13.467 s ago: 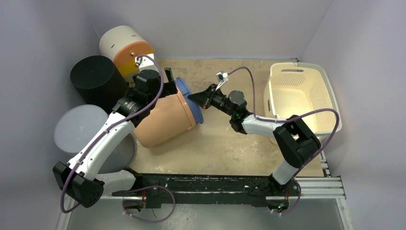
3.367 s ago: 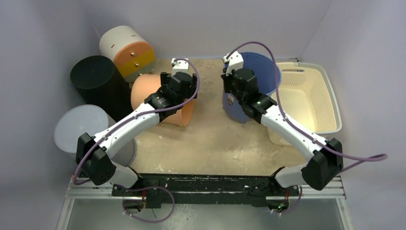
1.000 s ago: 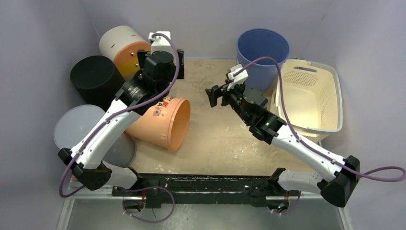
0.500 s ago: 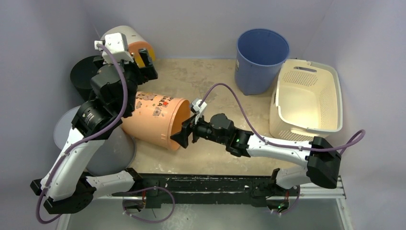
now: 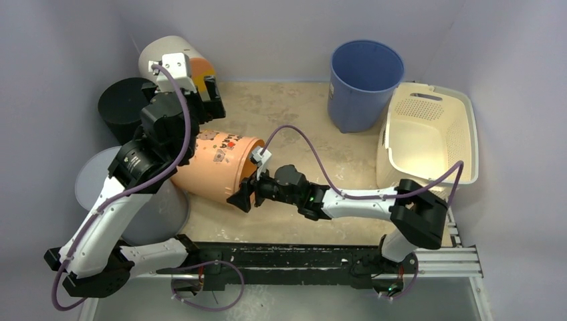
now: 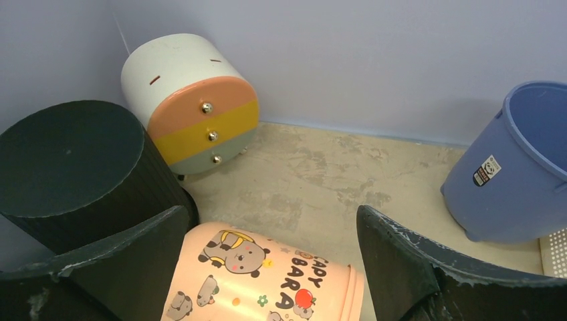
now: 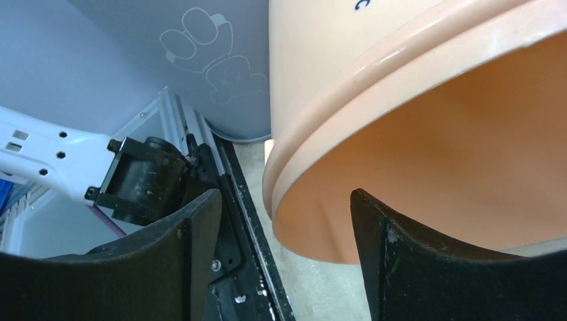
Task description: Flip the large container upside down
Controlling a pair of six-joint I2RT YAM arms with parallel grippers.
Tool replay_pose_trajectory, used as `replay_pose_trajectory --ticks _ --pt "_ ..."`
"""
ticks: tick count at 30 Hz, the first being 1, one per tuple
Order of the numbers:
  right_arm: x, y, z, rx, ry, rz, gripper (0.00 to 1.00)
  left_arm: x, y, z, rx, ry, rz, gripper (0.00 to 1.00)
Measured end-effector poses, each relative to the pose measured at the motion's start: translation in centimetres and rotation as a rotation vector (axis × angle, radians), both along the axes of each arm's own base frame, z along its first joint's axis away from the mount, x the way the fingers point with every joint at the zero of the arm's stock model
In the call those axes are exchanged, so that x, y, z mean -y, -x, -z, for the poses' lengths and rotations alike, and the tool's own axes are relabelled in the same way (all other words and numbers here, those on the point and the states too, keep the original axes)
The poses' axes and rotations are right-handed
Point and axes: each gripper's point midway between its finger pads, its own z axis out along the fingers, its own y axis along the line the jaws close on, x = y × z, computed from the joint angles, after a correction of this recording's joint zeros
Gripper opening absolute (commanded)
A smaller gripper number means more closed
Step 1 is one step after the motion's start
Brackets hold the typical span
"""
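The large container, a peach bucket (image 5: 214, 167) printed with cartoon animals, lies on its side at centre left, mouth toward the near right. My right gripper (image 5: 242, 196) is open at the low near edge of that mouth. In the right wrist view the rim (image 7: 281, 174) sits between the right gripper's (image 7: 284, 200) fingers, one finger (image 7: 401, 254) before the bucket's inside (image 7: 434, 167), the other outside it. My left gripper (image 5: 210, 100) hovers open above the bucket's far side. From the left wrist, the left gripper (image 6: 271, 221) has the bucket's printed wall (image 6: 267, 281) below it, untouched.
A blue bucket (image 5: 364, 83) stands upright at the back, beside a cream laundry basket (image 5: 428, 134) on the right. At the left are a black cylinder (image 5: 124, 103), a white and orange drawer drum (image 5: 170, 60) and a grey bin (image 5: 120, 187). The black mounting rail (image 5: 301, 257) runs along the front.
My right arm swung from mid-table down and left to the bucket's mouth, its jaws opening wide. My left arm lifted and drew back to the left. The bucket still lies on its side.
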Motion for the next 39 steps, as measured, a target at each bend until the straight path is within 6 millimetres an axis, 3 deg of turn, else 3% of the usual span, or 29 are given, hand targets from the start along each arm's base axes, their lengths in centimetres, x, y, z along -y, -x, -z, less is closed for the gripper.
replay_pose_trajectory --ticks 10,17,23,28,34,39 --pt "-2.0 0.0 0.5 -0.04 -0.077 -0.023 0.46 -0.8 0.9 -0.4 0.012 0.011 -0.001 0.93" --pt "-2.7 0.0 1.6 -0.07 -0.087 -0.028 0.0 -0.8 0.9 -0.2 0.006 0.005 -0.001 0.93" --pt "-1.3 -1.5 -0.4 -0.027 -0.094 0.042 0.0 -0.8 0.9 -0.2 0.005 0.004 0.0 0.93" --pt "2.0 -5.6 -2.0 0.027 -0.066 0.172 0.0 -0.7 1.0 -0.1 0.001 0.003 0.006 0.93" --pt "6.3 -10.6 -5.6 0.086 -0.144 0.276 0.0 -0.7 1.1 -0.6 0.005 0.008 0.015 0.93" --pt "5.3 -10.1 -7.5 0.097 -0.263 0.182 0.0 -0.5 1.0 -1.6 0.021 0.024 0.023 0.93"
